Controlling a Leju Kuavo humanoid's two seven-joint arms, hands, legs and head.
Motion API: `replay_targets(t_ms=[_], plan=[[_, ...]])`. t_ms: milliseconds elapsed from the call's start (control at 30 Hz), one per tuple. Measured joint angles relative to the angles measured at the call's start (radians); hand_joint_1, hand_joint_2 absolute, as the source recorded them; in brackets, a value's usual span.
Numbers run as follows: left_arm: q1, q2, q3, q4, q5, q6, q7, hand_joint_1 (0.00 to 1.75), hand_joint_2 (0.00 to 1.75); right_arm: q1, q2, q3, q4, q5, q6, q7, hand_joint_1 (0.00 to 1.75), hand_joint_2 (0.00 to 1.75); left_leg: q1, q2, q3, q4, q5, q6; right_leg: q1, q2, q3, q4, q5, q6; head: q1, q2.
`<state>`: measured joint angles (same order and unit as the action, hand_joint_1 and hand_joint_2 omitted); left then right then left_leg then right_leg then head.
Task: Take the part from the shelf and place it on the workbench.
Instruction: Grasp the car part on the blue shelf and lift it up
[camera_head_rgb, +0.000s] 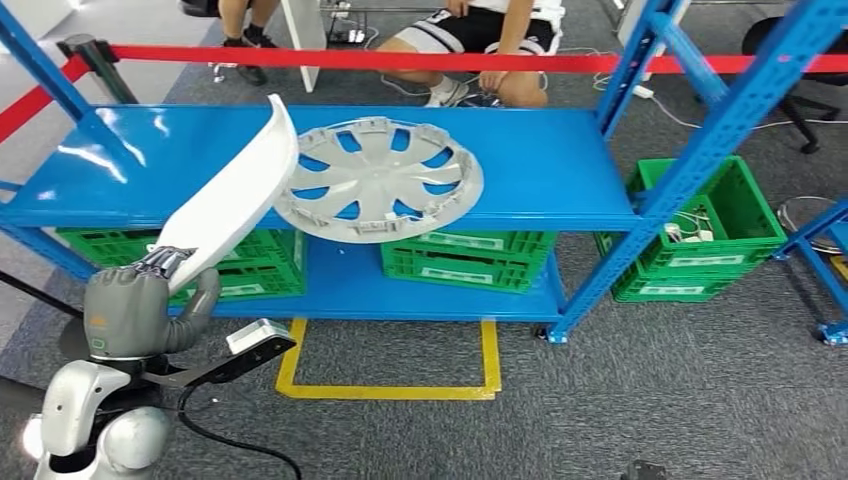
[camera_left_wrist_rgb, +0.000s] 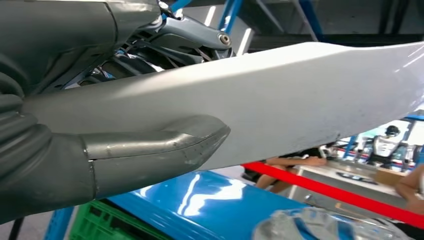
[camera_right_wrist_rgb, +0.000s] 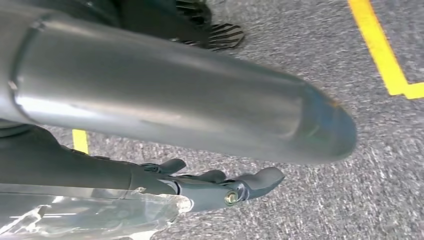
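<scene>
Item: white curved panel (camera_head_rgb: 235, 190), a long, bowed plastic part. You have it grasped at its lower end in the left robot hand (camera_head_rgb: 135, 305), thumb (camera_left_wrist_rgb: 155, 150) pressed across its face and dark fingers behind it. It rises tilted up and to the right from the hand, its upper tip reaching the back edge of the blue shelf (camera_head_rgb: 540, 165) in your head view, just beside the silver wheel cover (camera_head_rgb: 380, 180) lying flat there; whether they touch, you cannot tell.

Below the top shelf: green crates (camera_head_rgb: 465, 255) on the lower level, more green crates stacked right of the upright.

Floor: grey carpet with a yellow taped outline (camera_head_rgb: 390, 385).

Right robot hand (camera_right_wrist_rgb: 215, 182): hanging over the carpet, fingers loosely apart, grasping nothing.

Behind the red barrier tape (camera_head_rgb: 400, 58): a seated person (camera_head_rgb: 480, 50).
</scene>
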<state>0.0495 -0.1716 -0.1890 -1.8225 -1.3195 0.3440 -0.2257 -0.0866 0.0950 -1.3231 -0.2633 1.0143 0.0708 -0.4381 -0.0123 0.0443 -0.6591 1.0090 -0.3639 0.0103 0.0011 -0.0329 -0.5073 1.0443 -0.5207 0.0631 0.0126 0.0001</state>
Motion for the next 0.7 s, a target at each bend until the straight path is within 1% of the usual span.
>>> replay_targets(t_ms=[33,67,100,133,167,200,233,267,300,333,367,400,433,467,500,533,567,600,633,667,700], plan=[[0.0,0.0,0.0,0.0,0.0,0.0,0.0,1.75,1.75,-0.002,0.0,-0.001,0.0,-0.001,0.001,-0.001,0.0,0.0,-0.001,0.007,-0.001,0.0,0.007,-0.004,0.003,0.001,0.004,-0.019,-0.005,-0.009,-0.001,0.0],[-0.001,0.0,-0.001,0.0,0.0,0.0,0.0,1.75,1.75,-0.001,0.0,-0.004,-0.001,-0.004,0.003,-0.001,0.0,0.0,0.0,0.013,-0.001,-0.001,0.015,-0.008,0.003,0.008,-0.004,-0.02,0.0,-0.02,-0.002,0.0],[-0.001,0.0,-0.002,0.0,0.0,0.0,0.001,1.75,1.75,0.001,0.0,-0.006,-0.001,-0.007,0.006,-0.002,0.0,0.0,0.001,0.011,-0.004,0.001,0.011,-0.014,0.002,0.012,-0.013,-0.021,0.008,-0.03,-0.002,0.0],[-0.001,0.0,-0.002,0.0,0.0,0.0,0.003,1.75,1.75,0.002,0.0,-0.009,-0.001,-0.011,0.01,-0.003,0.0,0.0,0.002,0.002,-0.009,0.014,-0.012,-0.022,0.0,0.015,-0.021,-0.021,0.018,-0.04,-0.004,0.0],[-0.001,0.001,-0.002,0.0,0.0,0.0,0.004,1.75,1.75,0.003,0.0,-0.012,-0.001,-0.016,0.015,-0.004,0.0,0.0,0.004,-0.01,-0.019,0.044,-0.052,-0.03,-0.003,0.018,-0.03,-0.022,0.03,-0.048,-0.006,0.0],[-0.001,0.001,-0.002,0.0,0.0,0.0,0.006,1.75,1.75,0.002,0.0,-0.014,-0.002,-0.021,0.02,-0.006,0.0,0.0,0.006,-0.023,-0.033,0.094,-0.106,-0.037,-0.004,0.022,-0.042,-0.022,0.043,-0.053,-0.008,0.0],[-0.001,0.002,-0.002,0.0,0.0,0.0,0.008,1.75,1.75,0.002,0.0,-0.015,-0.002,-0.025,0.024,-0.009,0.0,0.0,0.008,-0.03,-0.046,0.157,-0.158,-0.04,-0.005,0.026,-0.056,-0.021,0.056,-0.056,-0.009,0.0],[-0.001,0.002,-0.002,0.0,0.0,0.0,0.008,1.75,1.75,0.002,0.0,-0.016,-0.002,-0.027,0.029,-0.01,0.0,0.0,0.009,-0.033,-0.056,0.217,-0.194,-0.043,-0.005,0.029,-0.071,-0.021,0.069,-0.057,-0.01,0.0],[-0.001,0.002,-0.002,0.0,0.0,0.0,0.009,1.75,1.75,0.003,0.0,-0.017,-0.002,-0.029,0.035,-0.012,0.0,0.0,0.011,-0.034,-0.056,0.26,-0.206,-0.043,-0.005,0.033,-0.088,-0.02,0.082,-0.056,-0.009,0.0],[-0.001,0.003,-0.002,0.0,0.001,0.0,0.01,1.75,1.75,0.004,0.0,-0.018,-0.002,-0.03,0.043,-0.016,0.0,0.0,0.011,-0.034,-0.043,0.272,-0.197,-0.043,-0.006,0.035,-0.104,-0.02,0.094,-0.053,-0.009,0.0],[-0.002,0.003,-0.002,0.001,0.002,-0.001,0.011,1.75,1.75,0.004,0.0,-0.019,-0.002,-0.032,0.053,-0.02,0.0,0.0,0.012,-0.035,-0.013,0.251,-0.173,-0.042,-0.007,0.038,-0.119,-0.02,0.105,-0.05,-0.009,0.0],[-0.004,0.004,-0.002,0.001,0.003,-0.001,0.013,1.75,1.75,0.005,0.0,-0.021,-0.002,-0.034,0.063,-0.025,0.0,0.0,0.013,-0.036,0.031,0.201,-0.149,-0.04,-0.009,0.04,-0.132,-0.019,0.116,-0.045,-0.009,0.0],[-0.008,0.004,-0.002,0.001,0.004,-0.002,0.014,1.75,1.75,0.005,0.0,-0.022,-0.002,-0.036,0.073,-0.03,0.0,0.0,0.013,-0.04,0.087,0.129,-0.138,-0.038,-0.009,0.043,-0.143,-0.019,0.126,-0.04,-0.01,0.0],[-0.013,0.004,-0.004,0.001,0.006,-0.002,0.014,1.75,1.75,0.004,0.0,-0.023,-0.002,-0.039,0.081,-0.034,0.0,0.0,0.013,-0.045,0.137,0.058,-0.139,-0.034,-0.009,0.044,-0.15,-0.018,0.136,-0.036,-0.009,0.0],[-0.017,0.004,-0.005,0.002,0.008,-0.002,0.014,1.75,1.75,0.004,0.0,-0.023,-0.002,-0.042,0.086,-0.036,0.0,0.0,0.012,-0.048,0.171,0.005,-0.147,-0.03,-0.009,0.045,-0.155,-0.019,0.147,-0.03,-0.009,0.0],[-0.02,0.003,-0.007,0.002,0.009,-0.003,0.014,1.75,1.75,0.004,0.0,-0.024,-0.003,-0.044,0.089,-0.037,0.0,0.0,0.009,-0.051,0.188,-0.026,-0.154,-0.024,-0.008,0.046,-0.158,-0.022,0.158,-0.024,-0.009,0.0],[-0.021,0.003,-0.009,0.004,0.01,-0.003,0.014,1.75,1.75,0.006,0.0,-0.024,-0.003,-0.046,0.092,-0.038,0.0,0.0,0.007,-0.051,0.186,-0.036,-0.152,-0.017,-0.009,0.047,-0.159,-0.027,0.17,-0.018,-0.009,0.0],[-0.022,0.003,-0.011,0.005,0.011,-0.004,0.014,1.75,1.75,0.009,0.0,-0.025,-0.003,-0.048,0.093,-0.037,0.0,0.0,0.007,-0.049,0.178,-0.036,-0.143,-0.01,-0.011,0.047,-0.162,-0.031,0.176,-0.012,-0.01,0.0],[-0.024,0.003,-0.013,0.007,0.011,-0.004,0.014,1.75,1.75,0.012,0.0,-0.027,-0.003,-0.049,0.093,-0.036,0.0,0.0,0.008,-0.046,0.17,-0.037,-0.132,0.0,-0.012,0.046,-0.169,-0.024,0.163,-0.006,-0.009,0.0],[-0.025,0.002,-0.016,0.009,0.012,-0.004,0.014,1.75,1.75,0.015,0.0,-0.029,-0.003,-0.051,0.094,-0.034,0.0,0.0,0.009,-0.044,0.159,-0.039,-0.12,0.008,-0.013,0.045,-0.18,-0.001,0.131,-0.002,-0.008,0.0],[-0.027,0.002,-0.019,0.011,0.012,-0.006,0.014,1.75,1.75,0.016,0.001,-0.03,-0.002,-0.052,0.095,-0.032,0.0,0.0,0.01,-0.042,0.146,-0.04,-0.108,0.014,-0.013,0.044,-0.196,0.046,0.082,0.001,-0.006,0.0]])
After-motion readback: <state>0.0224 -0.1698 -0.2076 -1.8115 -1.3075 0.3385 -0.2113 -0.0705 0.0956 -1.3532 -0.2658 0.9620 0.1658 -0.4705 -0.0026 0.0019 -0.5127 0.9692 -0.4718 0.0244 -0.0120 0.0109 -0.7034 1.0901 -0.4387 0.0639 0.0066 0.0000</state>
